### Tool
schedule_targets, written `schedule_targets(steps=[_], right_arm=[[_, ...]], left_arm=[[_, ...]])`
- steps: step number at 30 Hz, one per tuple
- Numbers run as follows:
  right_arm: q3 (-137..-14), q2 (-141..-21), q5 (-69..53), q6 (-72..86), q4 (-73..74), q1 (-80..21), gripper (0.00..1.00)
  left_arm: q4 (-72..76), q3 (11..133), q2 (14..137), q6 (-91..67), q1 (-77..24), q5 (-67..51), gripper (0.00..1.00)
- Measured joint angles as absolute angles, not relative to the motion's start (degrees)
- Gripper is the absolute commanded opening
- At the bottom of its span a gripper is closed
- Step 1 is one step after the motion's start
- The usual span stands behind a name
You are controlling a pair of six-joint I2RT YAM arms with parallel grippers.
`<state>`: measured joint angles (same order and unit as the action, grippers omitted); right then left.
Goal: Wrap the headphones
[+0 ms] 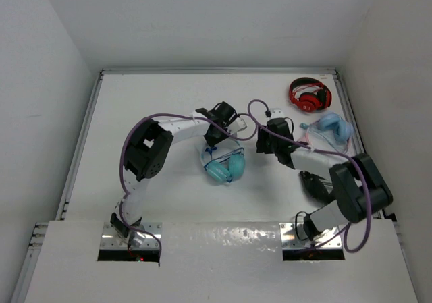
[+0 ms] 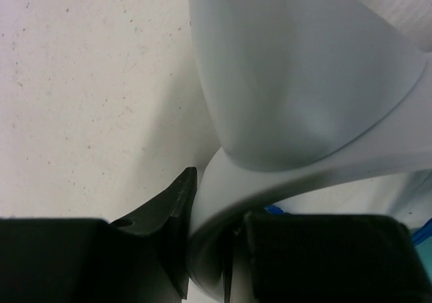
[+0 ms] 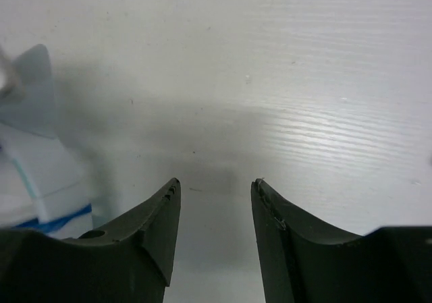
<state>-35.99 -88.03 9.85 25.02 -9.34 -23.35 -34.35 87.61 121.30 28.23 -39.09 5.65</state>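
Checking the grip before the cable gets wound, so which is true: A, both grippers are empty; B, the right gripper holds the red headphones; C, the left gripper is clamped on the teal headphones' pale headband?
C: the left wrist view shows the left gripper shut on the pale headband of the headphones, while the right gripper is open over the table.

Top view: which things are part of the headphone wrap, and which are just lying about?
In the job:
- teal headphones, pale headband clamped in the left gripper
- right gripper, jaws apart, nothing between them

Lying about:
- red headphones, far right corner
- pale blue headphones with pink trim, just nearer than the red pair
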Motion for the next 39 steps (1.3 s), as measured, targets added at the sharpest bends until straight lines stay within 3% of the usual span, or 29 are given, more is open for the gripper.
schedule_targets(steps=[4, 7, 10, 15, 35, 39], right_arm=[[-32.40, -78.59, 11.29, 24.95, -9.21, -23.38, 0.49], [-28.29, -72.47, 10.55, 25.26, -11.18, -24.69, 0.53], [-24.73, -69.01, 10.37, 24.45, -12.95, -31.05, 0.61], [-24.51, -69.49, 7.25, 25.12, -14.87, -37.65, 0.73], [-39.66, -86.89, 15.51, 29.52, -10.41, -40.71, 0.70], [-40.88, -88.33, 17.58, 30.09, -8.62, -40.69, 0.61]], left_arm=[[-34.37, 87.85, 121.56, 26.30, -39.09, 7.75, 0.01], [-34.76, 88.64, 122.06, 25.06, -39.09, 8.60, 0.08], [-35.64, 89.84, 122.74, 23.86, -39.05, 9.02, 0.16], [-36.07, 92.33, 124.11, 22.48, -38.81, 9.98, 0.42], [-42.00, 103.42, 125.34, 19.05, -35.03, 8.93, 0.78], [-44.12, 105.78, 125.12, 18.52, -32.93, 9.06, 0.86]])
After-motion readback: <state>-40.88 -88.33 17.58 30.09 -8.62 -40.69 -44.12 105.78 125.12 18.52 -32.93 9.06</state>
